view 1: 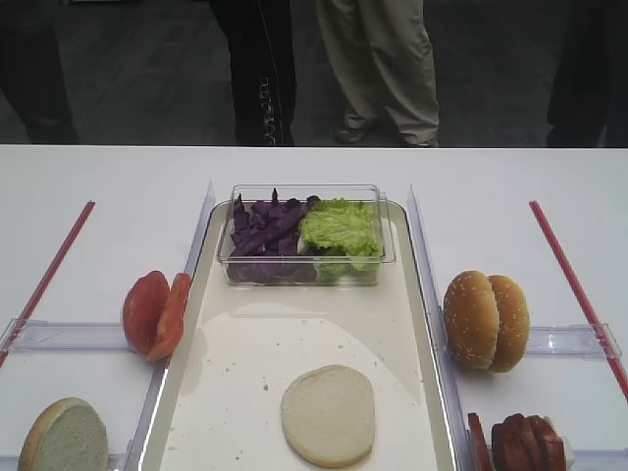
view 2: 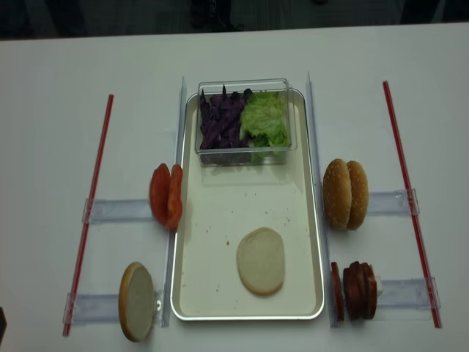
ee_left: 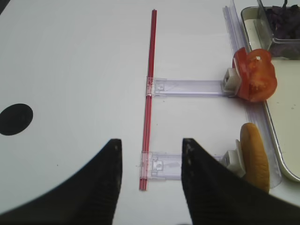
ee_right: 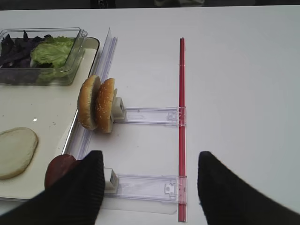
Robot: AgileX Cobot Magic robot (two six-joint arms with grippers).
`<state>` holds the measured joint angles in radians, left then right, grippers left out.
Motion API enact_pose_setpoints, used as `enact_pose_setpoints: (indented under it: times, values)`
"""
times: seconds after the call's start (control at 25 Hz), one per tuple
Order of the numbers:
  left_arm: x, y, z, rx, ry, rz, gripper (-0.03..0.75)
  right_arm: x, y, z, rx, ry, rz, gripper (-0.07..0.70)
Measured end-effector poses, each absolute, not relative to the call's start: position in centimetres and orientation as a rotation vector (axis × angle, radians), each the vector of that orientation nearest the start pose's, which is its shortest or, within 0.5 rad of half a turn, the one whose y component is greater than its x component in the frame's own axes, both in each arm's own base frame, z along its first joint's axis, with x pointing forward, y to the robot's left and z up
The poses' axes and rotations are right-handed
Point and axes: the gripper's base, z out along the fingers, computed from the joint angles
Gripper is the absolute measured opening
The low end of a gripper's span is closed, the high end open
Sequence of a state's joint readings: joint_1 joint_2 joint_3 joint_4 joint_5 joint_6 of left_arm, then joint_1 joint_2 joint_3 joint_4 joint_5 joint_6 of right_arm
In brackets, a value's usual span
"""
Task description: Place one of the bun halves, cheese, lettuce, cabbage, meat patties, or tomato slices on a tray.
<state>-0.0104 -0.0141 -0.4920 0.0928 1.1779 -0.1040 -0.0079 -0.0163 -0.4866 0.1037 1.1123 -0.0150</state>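
Note:
One pale bun half (view 1: 328, 415) lies flat on the cream tray (view 1: 245, 334), near its front end. Another bun half (view 1: 65, 437) stands on edge in a clear holder left of the tray. Behind it stand the tomato slices (view 1: 155, 314). At the front right, the meat patties (view 1: 525, 444) stand in a holder. Purple cabbage (view 1: 265, 231) and lettuce (view 1: 340, 228) share a clear tub at the tray's far end. No cheese is in view. My left gripper (ee_left: 151, 143) hovers open over the table left of the holders. My right gripper (ee_right: 150, 154) is open, held back clear of the patties (ee_right: 58, 169).
Two golden sesame buns (view 1: 486, 321) stand on edge in a holder right of the tray. Red strips (view 1: 49, 270) (view 1: 574, 285) run along the table on both outer sides. People (view 1: 378, 69) stand behind the far table edge.

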Motion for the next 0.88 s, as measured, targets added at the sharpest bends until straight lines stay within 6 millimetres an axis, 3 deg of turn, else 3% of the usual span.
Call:
enact_pose_setpoints:
  times: [0.88]
  values:
    - [-1.19,0.79,26.6,-0.11,2.147,0.047,0.289,-0.82,0.85,26.97,-0.016,2.09,0.111,0.463]
